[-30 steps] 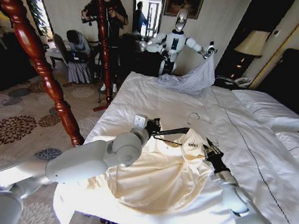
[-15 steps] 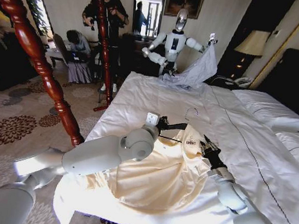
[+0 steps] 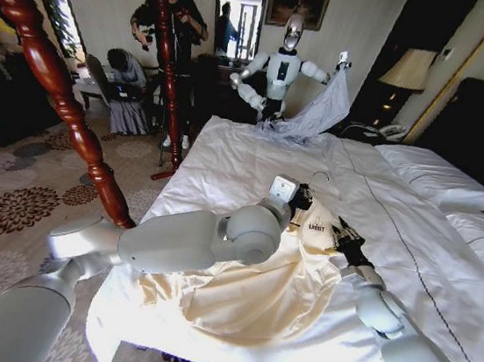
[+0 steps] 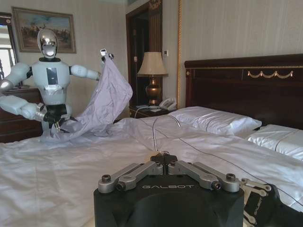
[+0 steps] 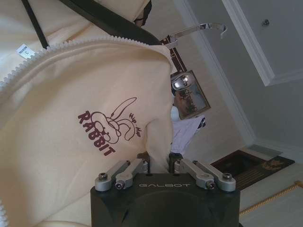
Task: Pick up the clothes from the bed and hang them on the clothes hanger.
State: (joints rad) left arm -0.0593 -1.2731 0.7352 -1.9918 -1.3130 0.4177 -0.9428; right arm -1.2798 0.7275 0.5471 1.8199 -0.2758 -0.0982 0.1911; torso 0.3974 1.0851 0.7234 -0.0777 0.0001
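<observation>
The clothes (image 3: pixel 252 279) lie spread on the near part of the bed (image 3: pixel 414 220), collar end toward the far side. The clothes hanger (image 5: pixel 111 21) sits inside the collar, hook (image 4: pixel 160 128) pointing up and away. Left gripper (image 3: pixel 300 194) is at the collar's left, clamped on the hanger's left arm; right gripper (image 3: pixel 342 233) at the collar's right, pinching the fabric (front panel). Pillows (image 3: pixel 441 179) lie far right.
</observation>
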